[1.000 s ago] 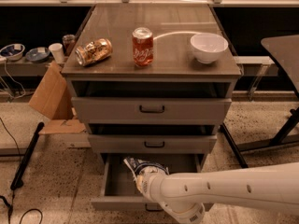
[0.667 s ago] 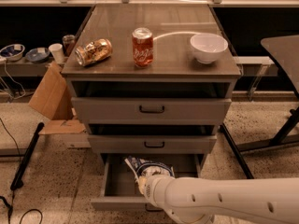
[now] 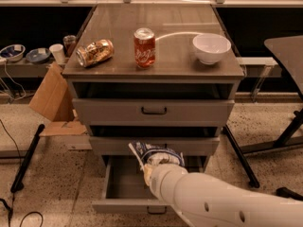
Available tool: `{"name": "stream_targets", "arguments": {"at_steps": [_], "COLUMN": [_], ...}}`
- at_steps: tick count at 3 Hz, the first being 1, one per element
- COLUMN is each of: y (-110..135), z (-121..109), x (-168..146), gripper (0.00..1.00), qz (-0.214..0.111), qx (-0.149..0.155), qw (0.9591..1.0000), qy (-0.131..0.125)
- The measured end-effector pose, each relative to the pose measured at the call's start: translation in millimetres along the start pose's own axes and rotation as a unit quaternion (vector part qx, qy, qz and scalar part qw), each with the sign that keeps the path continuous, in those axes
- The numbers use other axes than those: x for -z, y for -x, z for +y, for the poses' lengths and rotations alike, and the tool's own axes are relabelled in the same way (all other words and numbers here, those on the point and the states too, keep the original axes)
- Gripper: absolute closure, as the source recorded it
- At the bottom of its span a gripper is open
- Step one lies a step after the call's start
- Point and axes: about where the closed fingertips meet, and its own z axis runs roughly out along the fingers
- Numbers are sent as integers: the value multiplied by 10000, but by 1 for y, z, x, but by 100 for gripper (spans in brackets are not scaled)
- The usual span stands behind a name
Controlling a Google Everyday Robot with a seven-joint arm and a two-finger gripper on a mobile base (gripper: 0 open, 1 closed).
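My gripper [image 3: 152, 168] is at the end of the white arm [image 3: 213, 205], which reaches in from the lower right. It is shut on a blue and white chip bag [image 3: 158, 154]. The bag hangs above the open bottom drawer [image 3: 122, 188], in front of the middle drawer's face [image 3: 113, 144]. The wrist and the bag hide most of the fingers. On the cabinet top [image 3: 175, 63] stand an upright red soda can [image 3: 144, 47] and a white bowl [image 3: 211, 47]. A gold can [image 3: 94, 52] lies on its side at the left.
The top drawer [image 3: 154, 110] is shut. A cardboard box [image 3: 49, 98] leans left of the cabinet, with a black pole [image 3: 27, 157] on the floor. Cups [image 3: 57, 53] and bowls [image 3: 12, 52] sit on a low shelf at left. A dark table [image 3: 289, 46] stands at right.
The chip bag has risen out of the bottom drawer and shifted slightly right with the gripper. The arm now fills more of the lower right.
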Motion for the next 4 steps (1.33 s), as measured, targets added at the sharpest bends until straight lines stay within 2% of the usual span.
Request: {"name": "stream_targets", "arguments": {"at_steps": [1, 2, 4], "y": [40, 97, 151], "z": [5, 8, 5], "x": [7, 17, 51], "gripper": [100, 100, 100], "qz": [-213, -583, -1094], "qx": [57, 34, -160], "qw": [9998, 9983, 9936], "qy": [-24, -59, -233]}}
